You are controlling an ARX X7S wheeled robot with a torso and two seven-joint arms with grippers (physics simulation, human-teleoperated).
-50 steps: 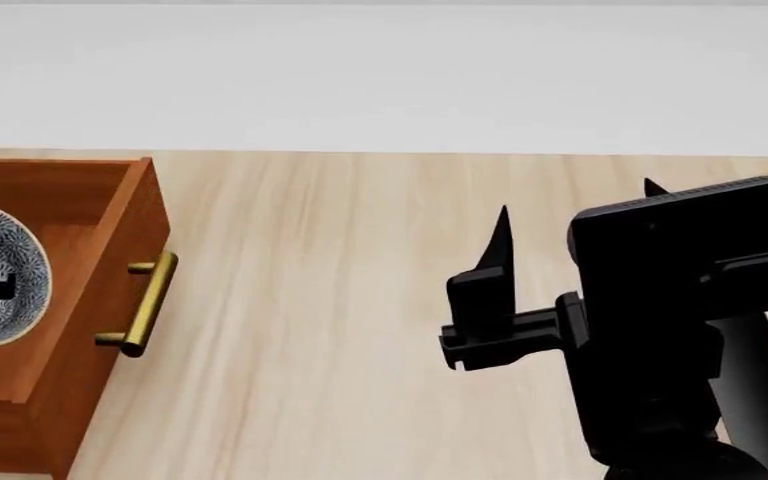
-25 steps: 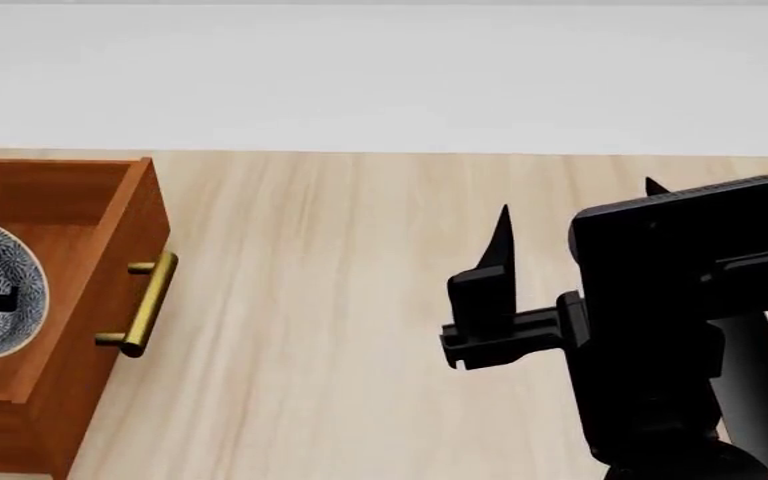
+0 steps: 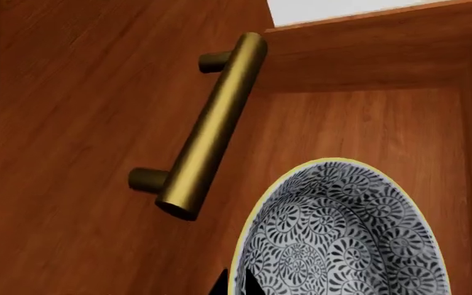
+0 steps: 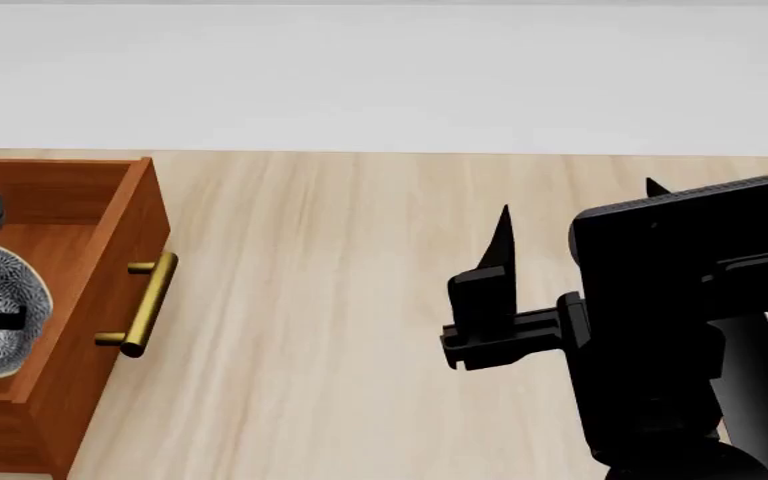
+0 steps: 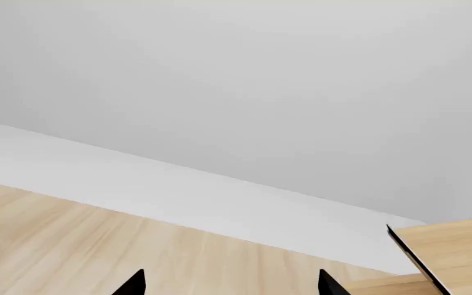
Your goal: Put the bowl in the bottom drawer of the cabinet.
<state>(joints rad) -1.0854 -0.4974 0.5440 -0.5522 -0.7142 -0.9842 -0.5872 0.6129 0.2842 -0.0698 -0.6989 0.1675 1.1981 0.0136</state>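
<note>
Under me runs a pale wooden floor (image 4: pixel 317 330), its grain streaked lengthwise in light tan planks. Ahead of it lies a broad white strip (image 4: pixel 384 80) that meets the wood in a straight edge. Beyond that, in my right wrist view, a plain light grey wall (image 5: pixel 244 80) rises, evenly lit, with a corner at one side. A pale wooden panel with a dark edge (image 5: pixel 457 252) stands at my far right.

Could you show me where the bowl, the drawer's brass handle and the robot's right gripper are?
bowl (image 3: pixel 343 233): left wrist view, on its patterned inside.
brass handle (image 4: pixel 144 303): head view, middle of the bar.
right gripper (image 4: pixel 578 215): head view, midway between its two pointed fingertips.
</note>
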